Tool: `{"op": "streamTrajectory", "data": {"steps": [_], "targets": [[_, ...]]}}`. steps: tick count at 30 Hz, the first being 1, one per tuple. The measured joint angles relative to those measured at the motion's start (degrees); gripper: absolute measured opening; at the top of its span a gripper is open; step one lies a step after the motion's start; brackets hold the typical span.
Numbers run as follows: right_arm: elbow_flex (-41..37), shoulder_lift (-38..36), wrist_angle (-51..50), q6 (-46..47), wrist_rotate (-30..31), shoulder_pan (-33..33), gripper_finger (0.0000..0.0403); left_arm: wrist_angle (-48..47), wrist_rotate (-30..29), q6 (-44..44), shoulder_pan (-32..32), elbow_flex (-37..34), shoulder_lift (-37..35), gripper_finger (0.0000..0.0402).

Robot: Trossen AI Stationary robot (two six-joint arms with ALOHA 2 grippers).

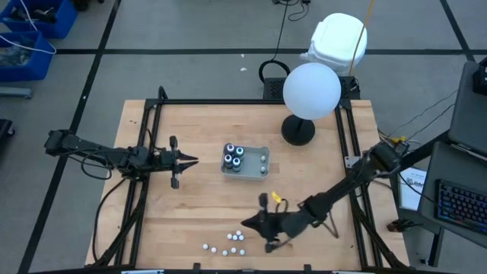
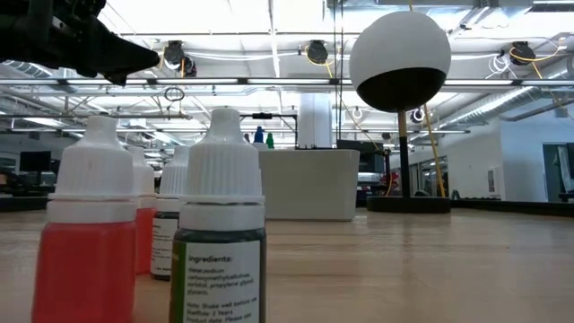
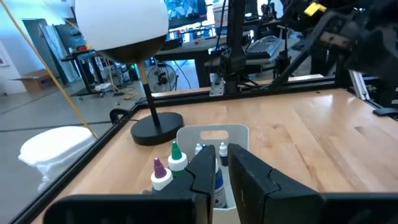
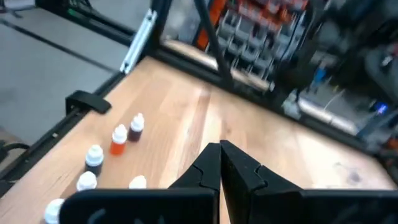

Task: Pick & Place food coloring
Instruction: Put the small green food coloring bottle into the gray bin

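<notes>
Six bottles (image 1: 233, 157) seated in tray (image 1: 261, 164), loose bottles (image 1: 228, 245) still out; left gripper (image 1: 187, 160) narrowly parted, right gripper (image 1: 245, 223) closed, both empty.

A robotics lab or workshop is shown. A wooden table (image 1: 243, 190) framed in black metal is set on a grey floor crossed by dark tape lines. Blue storage bins (image 1: 34, 27), a keyboard (image 1: 460, 205) and loose cables are seen around it. Exposed ceiling trusses (image 2: 287, 85), strip lighting and further workstations are visible behind.
</notes>
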Motion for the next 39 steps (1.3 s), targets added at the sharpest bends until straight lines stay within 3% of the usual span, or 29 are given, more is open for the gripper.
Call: {"op": "streamTrajectory", "data": {"steps": [3,7,11,17,22,27,35,39], "targets": [[3.4,2.4,-3.3,4.0,-3.6,-1.7,0.0000,0.0,0.0,0.0,0.0,0.0,0.0,0.0051],[4.3,4.3,-3.7,6.8,-12.9,-2.7,0.0004,0.0,0.0,0.0,0.0,0.0,0.0,0.0051],[4.4,4.3,-7.0,9.5,-18.4,-2.7,0.0027,-0.1,0.0,-0.1,0.0,0.0,0.0,0.0051],[0.8,4.4,-7.9,12.1,-17.7,-0.6,0.0086,-1.1,0.0,-0.4,0.0,0.0,0.0,0.0051],[-1.6,4.4,-3.2,8.4,-10.6,0.5,0.0137,-1.0,0.0,-0.5,0.0,0.0,0.0,0.0051],[-2.0,4.9,-0.6,7.2,-10.7,-0.1,0.0171,-1.0,0.0,-1.1,0.0,0.0,0.0,0.0051],[-2.0,5.1,3.2,7.5,-21.1,-0.2,0.0184,-1.7,0.0,-1.1,0.0,0.0,0.0,0.0051],[-2.0,5.0,4.3,8.3,-21.3,0.1,0.0180,-1.7,0.0,-1.3,0.0,0.0,0.0,0.0051]]}}
